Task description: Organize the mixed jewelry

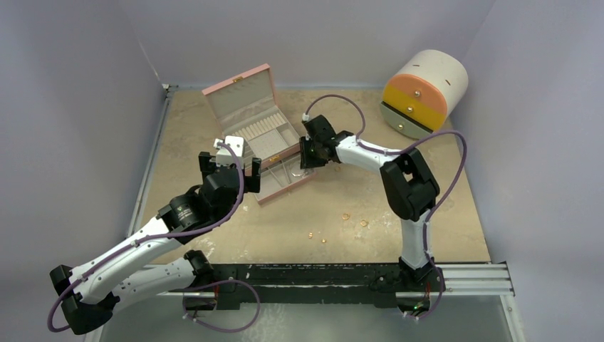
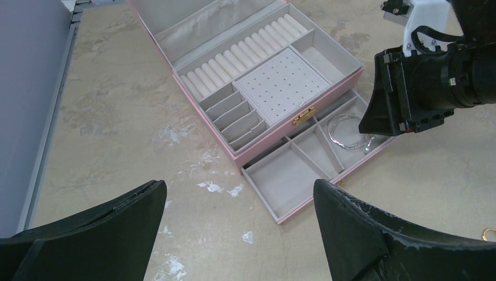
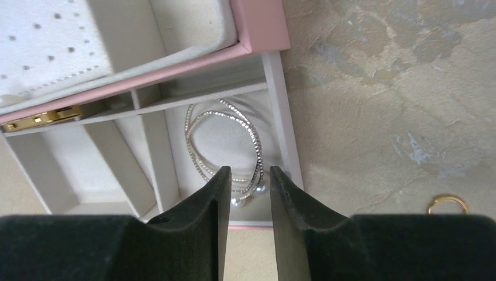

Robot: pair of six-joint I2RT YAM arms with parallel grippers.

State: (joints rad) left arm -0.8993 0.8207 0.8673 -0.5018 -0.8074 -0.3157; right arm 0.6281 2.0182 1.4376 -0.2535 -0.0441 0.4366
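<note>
My right end effector (image 3: 250,174) sits partly open, gripping nothing I can see, with the bangle (image 3: 256,143) lying in the drawer (image 3: 281,117) compartment right under its tips, so I reckon pulling up crooked could snag the pearl ends and flick it out; left end effector (image 2: 237,187) is wide open, empty.

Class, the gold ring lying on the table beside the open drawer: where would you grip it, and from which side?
Probably from straight above, pinching the gold ring across its outer rim: it lies flat on the table, thin and low, so a sideways approach has nothing to catch.
</note>
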